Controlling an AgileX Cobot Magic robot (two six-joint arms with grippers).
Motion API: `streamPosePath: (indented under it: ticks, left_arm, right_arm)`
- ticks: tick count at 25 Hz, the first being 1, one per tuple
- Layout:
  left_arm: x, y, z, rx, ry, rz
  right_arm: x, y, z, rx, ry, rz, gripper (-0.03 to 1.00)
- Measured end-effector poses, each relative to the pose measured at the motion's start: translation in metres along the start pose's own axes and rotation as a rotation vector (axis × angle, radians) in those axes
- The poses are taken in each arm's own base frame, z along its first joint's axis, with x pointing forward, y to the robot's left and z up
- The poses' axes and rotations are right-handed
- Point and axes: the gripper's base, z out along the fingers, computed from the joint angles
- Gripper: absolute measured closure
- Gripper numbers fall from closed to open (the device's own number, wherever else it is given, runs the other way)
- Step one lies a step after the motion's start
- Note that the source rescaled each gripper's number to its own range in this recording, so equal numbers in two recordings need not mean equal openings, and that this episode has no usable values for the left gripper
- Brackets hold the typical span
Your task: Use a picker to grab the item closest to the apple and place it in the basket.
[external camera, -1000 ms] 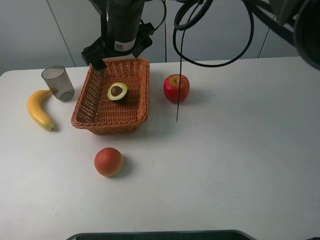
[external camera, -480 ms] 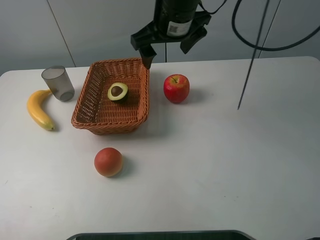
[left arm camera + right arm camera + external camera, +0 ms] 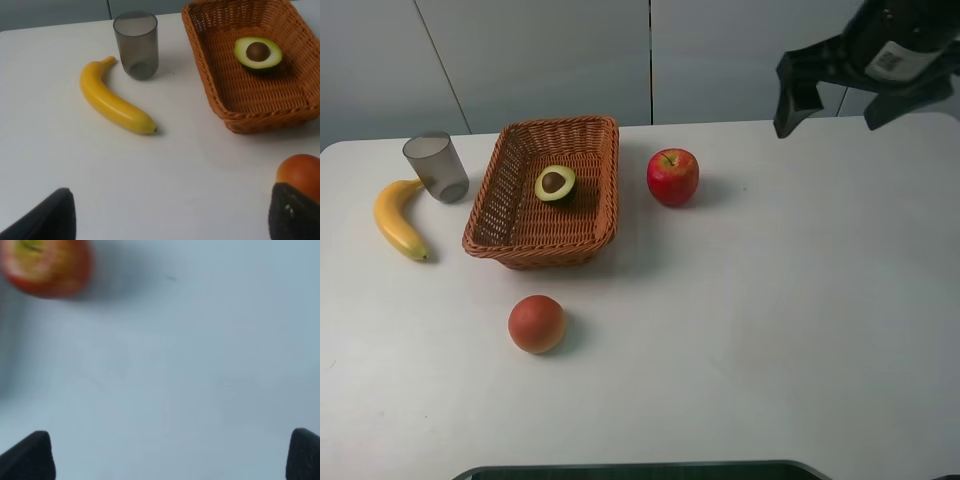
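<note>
Avocado [image 3: 555,184] in basket [image 3: 500,215], right end effector [image 3: 832,92] (empty) now far right

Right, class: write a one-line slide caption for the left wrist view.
Avocado half in basket; banana and cup beside it.

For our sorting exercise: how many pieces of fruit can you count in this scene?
4. The avocado half lies in the basket; the apple sits right of the basket; the banana lies left, beside the grey cup; an orange-red round fruit sits in front.
</note>
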Motion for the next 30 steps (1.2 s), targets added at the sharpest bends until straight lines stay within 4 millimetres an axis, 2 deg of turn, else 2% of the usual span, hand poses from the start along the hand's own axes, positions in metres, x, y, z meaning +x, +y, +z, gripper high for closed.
streamPosePath:
  ticks: [3, 6, 11, 15, 18, 25, 30]
  left_arm:
    - [0.000, 0.000, 0.000, 0.000, 0.000, 0.000]
    - [0.000, 0.000, 0.000, 0.000, 0.000, 0.000]
    - [0.000, 0.000, 0.000, 0.000, 0.000, 0.000]
    - [0.000, 0.000, 0.000, 0.000, 0.000, 0.000]
    - [0.000, 0.000, 0.000, 0.000, 0.000, 0.000]
    - [0.000, 0.000, 0.000, 0.000, 0.000, 0.000]
    - [0.000, 0.000, 0.000, 0.000, 0.000, 0.000]
  right_arm:
    - [0.023, -0.029, -0.015, 0.026, -0.024, 0.093, -0.03]
    - [0.046, -0.044, -0.029, 0.043, -0.056, 0.147, -0.03]
    - [0.092, -0.046, -0.058, 0.034, -0.157, 0.153, -0.03]
    - [0.132, -0.043, -0.091, 0.012, -0.300, 0.073, -0.03]
    - [0.164, -0.044, -0.106, 0.009, -0.372, 0.032, -0.03]
    - [0.234, -0.048, -0.114, 0.008, -0.570, -0.033, -0.03]
    - [0.266, -0.050, -0.113, 0.002, -0.714, -0.066, -0.03]
